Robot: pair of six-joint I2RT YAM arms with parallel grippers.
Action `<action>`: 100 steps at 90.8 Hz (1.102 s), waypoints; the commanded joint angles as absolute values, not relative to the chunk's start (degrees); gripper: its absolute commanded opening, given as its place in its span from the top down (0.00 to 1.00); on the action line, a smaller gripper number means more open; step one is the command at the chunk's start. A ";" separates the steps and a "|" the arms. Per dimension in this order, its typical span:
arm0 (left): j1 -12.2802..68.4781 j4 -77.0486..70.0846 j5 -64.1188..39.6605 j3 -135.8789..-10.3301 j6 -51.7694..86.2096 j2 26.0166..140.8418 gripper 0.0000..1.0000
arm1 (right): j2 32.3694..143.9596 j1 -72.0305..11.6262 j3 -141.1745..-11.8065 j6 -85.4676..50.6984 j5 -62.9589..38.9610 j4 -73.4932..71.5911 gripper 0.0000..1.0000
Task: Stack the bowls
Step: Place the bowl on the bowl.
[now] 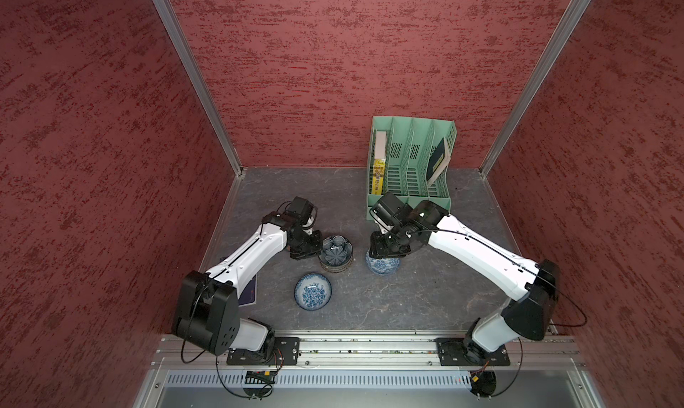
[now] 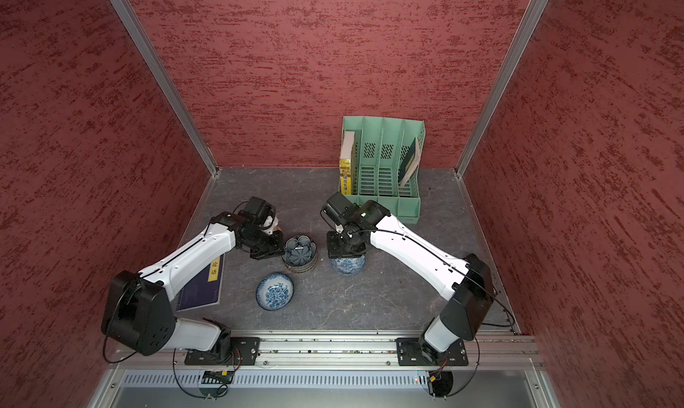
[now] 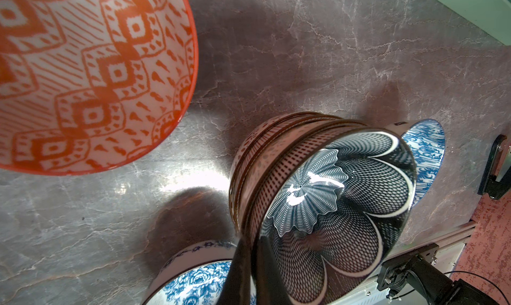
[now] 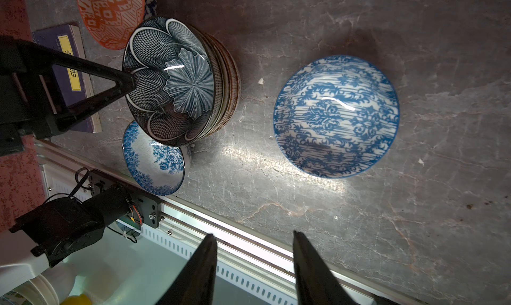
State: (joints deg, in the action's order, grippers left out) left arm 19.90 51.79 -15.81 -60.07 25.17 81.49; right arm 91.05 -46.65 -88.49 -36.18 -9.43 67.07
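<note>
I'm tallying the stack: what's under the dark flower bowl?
Nested bowls sit under the dark flower bowl. Only their brown-edged rims and patterned sides show. Their insides are covered by the bowl on top, so how many there are cannot be told.

Orange bowl cut off by frame edge; blue-white bowl half hidden under right hand.

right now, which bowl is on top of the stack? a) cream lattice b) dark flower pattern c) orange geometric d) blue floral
b, the dark flower bowl sits topmost on the stack, while the orange bowl is apart from it.
</note>
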 commanded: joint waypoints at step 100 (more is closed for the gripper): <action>1.24 56.45 -11.64 -65.75 29.38 79.61 0.65 | 90.47 -46.22 -88.73 -35.72 -9.93 65.83 0.52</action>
State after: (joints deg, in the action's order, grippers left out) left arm 2.26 54.61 -14.17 -63.72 27.64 77.14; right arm 91.05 -46.63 -88.49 -36.03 -9.50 67.00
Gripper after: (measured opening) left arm 0.360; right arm 0.479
